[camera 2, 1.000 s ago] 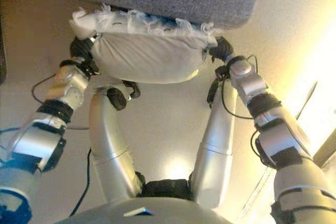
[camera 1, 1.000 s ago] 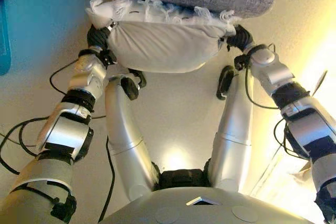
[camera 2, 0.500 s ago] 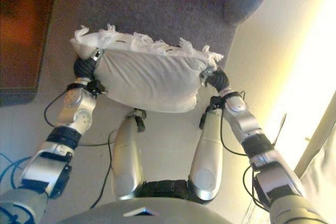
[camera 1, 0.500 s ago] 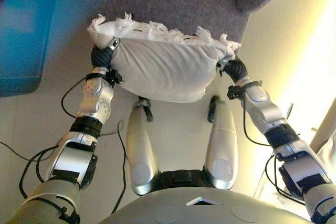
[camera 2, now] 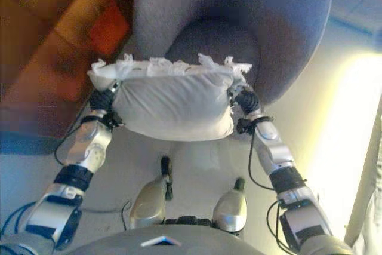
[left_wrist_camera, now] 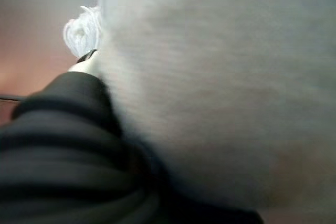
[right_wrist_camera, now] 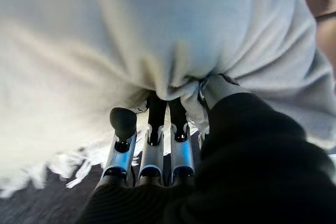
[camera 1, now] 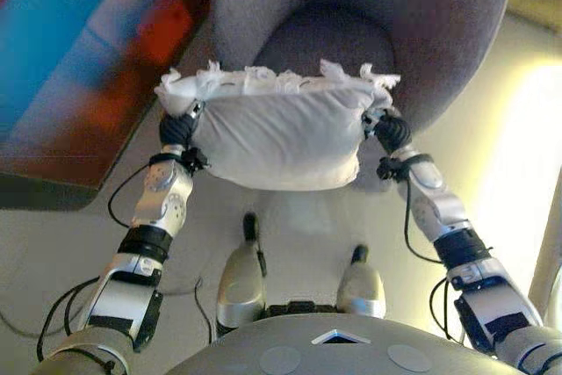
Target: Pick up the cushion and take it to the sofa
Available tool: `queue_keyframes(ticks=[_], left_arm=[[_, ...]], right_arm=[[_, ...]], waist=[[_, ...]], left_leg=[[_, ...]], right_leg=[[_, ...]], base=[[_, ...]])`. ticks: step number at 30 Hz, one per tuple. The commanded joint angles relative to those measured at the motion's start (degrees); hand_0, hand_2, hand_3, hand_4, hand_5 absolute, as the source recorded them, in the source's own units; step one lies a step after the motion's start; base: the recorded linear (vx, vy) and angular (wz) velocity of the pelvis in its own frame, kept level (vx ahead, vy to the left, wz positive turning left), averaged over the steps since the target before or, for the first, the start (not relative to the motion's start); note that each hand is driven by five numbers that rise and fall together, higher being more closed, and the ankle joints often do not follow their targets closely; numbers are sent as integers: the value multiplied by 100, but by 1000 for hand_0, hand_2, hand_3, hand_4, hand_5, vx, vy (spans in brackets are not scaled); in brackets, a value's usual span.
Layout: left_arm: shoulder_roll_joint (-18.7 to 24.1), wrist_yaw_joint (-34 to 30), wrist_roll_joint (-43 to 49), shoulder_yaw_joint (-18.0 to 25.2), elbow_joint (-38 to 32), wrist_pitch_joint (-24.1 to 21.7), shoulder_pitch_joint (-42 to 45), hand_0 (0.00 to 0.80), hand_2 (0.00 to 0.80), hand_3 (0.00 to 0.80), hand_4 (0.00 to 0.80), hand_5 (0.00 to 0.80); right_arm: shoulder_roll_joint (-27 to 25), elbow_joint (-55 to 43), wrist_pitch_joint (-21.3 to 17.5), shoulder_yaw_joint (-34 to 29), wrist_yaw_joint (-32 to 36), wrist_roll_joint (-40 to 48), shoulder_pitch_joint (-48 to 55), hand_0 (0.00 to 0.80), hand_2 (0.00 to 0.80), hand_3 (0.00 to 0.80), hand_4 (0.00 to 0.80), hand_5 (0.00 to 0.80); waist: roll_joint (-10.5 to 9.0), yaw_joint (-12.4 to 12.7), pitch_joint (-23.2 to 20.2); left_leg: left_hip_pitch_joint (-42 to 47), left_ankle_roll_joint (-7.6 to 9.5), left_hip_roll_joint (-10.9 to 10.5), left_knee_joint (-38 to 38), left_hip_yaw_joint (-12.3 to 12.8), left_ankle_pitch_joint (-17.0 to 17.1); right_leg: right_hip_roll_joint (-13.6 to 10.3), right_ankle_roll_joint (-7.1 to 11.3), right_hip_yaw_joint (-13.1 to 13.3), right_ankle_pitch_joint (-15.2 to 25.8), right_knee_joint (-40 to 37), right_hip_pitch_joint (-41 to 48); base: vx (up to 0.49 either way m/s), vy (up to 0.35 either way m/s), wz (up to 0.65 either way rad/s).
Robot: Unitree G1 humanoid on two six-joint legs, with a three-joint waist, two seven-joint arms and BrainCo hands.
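Right hand (right_wrist_camera: pixel 157 145) has its fingers (right_wrist_camera: pixel 181 153) dug into the side of the cushion (camera 1: pixel 281 142), with the fabric bunched up around the dark tips, so that side is properly gripped. Left hand (camera 1: pixel 178 129) sits against the other end at 9 o'clock, but its fingers are buried behind the cloth in both its wrist view and the head views, so I can't tell how it's holding.

The cushion hangs between the two hands, off the floor, frilly edge on the far side. So the pickup is done and the carry looks nearly done too: the sofa (camera 1: pixel 439 32) is right there at 12 o'clock, its seat just beyond the frill. What's left, I'd guess, is moving it over the seat and letting go.

At 10 o'clock there's a blurry blue-and-red thing (camera 1: pixel 79 68), can't make out what. Nothing between cushion and seat that I can see.
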Motion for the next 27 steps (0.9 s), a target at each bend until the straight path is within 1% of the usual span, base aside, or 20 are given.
queue_keyframes(ticks=[1, 4, 7, 10, 11, 12, 13, 14, 15, 17, 19, 20, 21, 22, 23, 24, 26, 27], left_arm=[[-332, -247, 490, -87, -468, -45, -248, 800, 800, 800, 800, 800], [-413, -254, 612, -122, -474, 102, -135, 800, 800, 800, 800, 800], [-442, -214, 762, -169, -453, 244, -160, 800, 800, 800, 800, 800], [-426, -264, 832, -216, -406, 387, -247, 800, 800, 800, 800, 800], [-384, -265, 870, -293, -389, 458, -350, 800, 800, 800, 800, 800], [-354, -293, 860, -342, -359, 465, -427, 800, 800, 800, 800, 800], [-327, -327, 843, -387, -323, 460, -503, 800, 800, 800, 800, 800], [-285, -369, 786, -446, -281, 470, -613, 800, 800, 800, 800, 800], [-262, -409, 730, -488, -234, 452, -689, 800, 800, 800, 800, 800], [-253, -421, 647, -536, -157, 425, -803, 800, 800, 800, 800, 800], [-267, -474, 582, -606, -72, 377, -904, 800, 800, 800, 800, 800], [-301, -454, 626, -657, -85, 386, -940, 800, 800, 800, 800, 800], [-314, -435, 666, -692, -105, 405, -973, 800, 800, 800, 800, 800], [-318, -397, 700, -759, -123, 411, -1032, 800, 800, 800, 800, 800], [-338, -342, 714, -855, -122, 409, -1140, 800, 800, 800, 800, 800], [-358, -321, 715, -900, -97, 414, -1209, 800, 800, 800, 800, 800], [-413, -310, 714, -997, 28, 387, -1318, 800, 800, 800, 800, 800], [-424, -319, 706, -1023, 72, 379, -1345, 800, 800, 800, 800, 800]], right_arm=[[186, -173, -140, -33, 13, 277, -74, 800, 800, 800, 800, 800], [227, -182, -69, -42, 35, 100, 87, 800, 800, 800, 800, 800], [202, -109, -8, -39, 57, 72, 81, 800, 800, 800, 800, 800], [169, -72, 77, -96, 41, 148, 30, 800, 800, 800, 800, 800], [161, -82, 72, -130, 21, 145, 23, 800, 800, 800, 800, 800], [139, -119, 63, -141, -8, 138, 26, 800, 800, 800, 800, 800], [102, -150, 47, -132, -60, 136, 25, 800, 800, 800, 800, 800], [44, -185, 40, -126, -146, 171, 30, 800, 800, 800, 800, 800], [-5, -193, 31, -117, -191, 229, 27, 800, 800, 800, 800, 800], [-51, -158, 5, -76, -215, 322, 3, 800, 800, 800, 800, 800], [-119, -61, -40, -94, -146, 419, -3, 800, 800, 800, 800, 800], [-128, -23, -89, -103, -105, 409, 18, 800, 800, 800, 800, 800], [-137, 0, -120, -112, -91, 417, 14, 800, 800, 800, 800, 800], [-172, 31, -155, -129, -62, 466, -15, 800, 800, 800, 800, 800], [-227, 118, -219, -158, -1, 581, -107, 800, 800, 800, 800, 800], [-248, 161, -238, -166, 11, 631, -167, 800, 800, 800, 800, 800], [-287, 202, -210, -172, 10, 670, -246, 800, 800, 800, 800, 800], [-295, 208, -196, -177, 29, 646, -257, 800, 800, 800, 800, 800]], waist=[[101, 162, -886], [74, 191, -1041], [43, 211, -1130], [27, 213, -1183], [21, 187, -1151], [30, 165, -1100], [86, 118, -1077], [139, 60, -1008], [177, 14, -967], [235, -52, -927], [185, -166, -893], [133, -219, -882], [114, -252, -860], [61, -307, -842], [-50, -417, -792], [-116, -497, -757], [-181, -633, -731], [-180, -679, -728]], left_leg=[[554, 236, -95, 140, 221, -700], [821, 258, -128, -3, 244, -739], [956, 293, -191, -41, 266, -804], [1003, 400, -297, -11, 243, -895], [986, 494, -373, 34, 179, -942], [986, 582, -434, 60, 139, -980], [964, 641, -436, 75, 95, -986], [977, 701, -471, 121, 17, -1016], [975, 732, -496, 163, -48, -1031], [997, 749, -520, 188, -111, -1034], [1060, 776, -646, 213, -215, -1082], [1097, 773, -710, 230, -270, -1115], [1122, 764, -726, 247, -303, -1143], [1132, 750, -769, 293, -333, -1205], [1160, 736, -849, 425, -402, -1405], [1203, 742, -899, 517, -445, -1562], [1297, 771, -944, 638, -528, -1793], [1343, 782, -943, 667, -553, -1861]], right_leg=[[90, -260, -55, 701, -97, -388], [94, -221, -116, 663, -188, -108], [49, -197, -149, 653, -201, 30], [-48, -225, -75, 582, 119, 38], [-131, -261, 26, 720, 622, -120], [-222, -291, 194, 809, 1276, -336], [-187, -359, 374, 902, 1703, -565], [-103, -457, 647, 896, 2267, -868], [-16, -522, 797, 927, 2576, -1057], [126, -599, 934, 1022, 2811, -1265], [390, -605, 1109, 1106, 2427, -1357], [455, -589, 1173, 1160, 2046, -1354], [498, -578, 1201, 1154, 1835, -1324], [552, -541, 1286, 1161, 1462, -1340], [616, -433, 1479, 1256, 817, -1442], [637, -348, 1620, 1395, 444, -1524], [691, -229, 1877, 1617, -38, -1660], [719, -205, 1950, 1660, -171, -1683]], base=[[195, 21, 5], [153, 53, 3], [74, 85, -3], [50, 147, 3], [5, 185, 12], [-5, 218, 24], [-16, 224, 46], [-8, 204, 46], [-2, 182, 43], [36, 105, 39], [119, -12, 42], [152, -88, 46], [154, -138, 49], [208, -199, 56], [260, -229, 73], [285, -211, 124], [303, -143, 110], [343, -125, 13]])
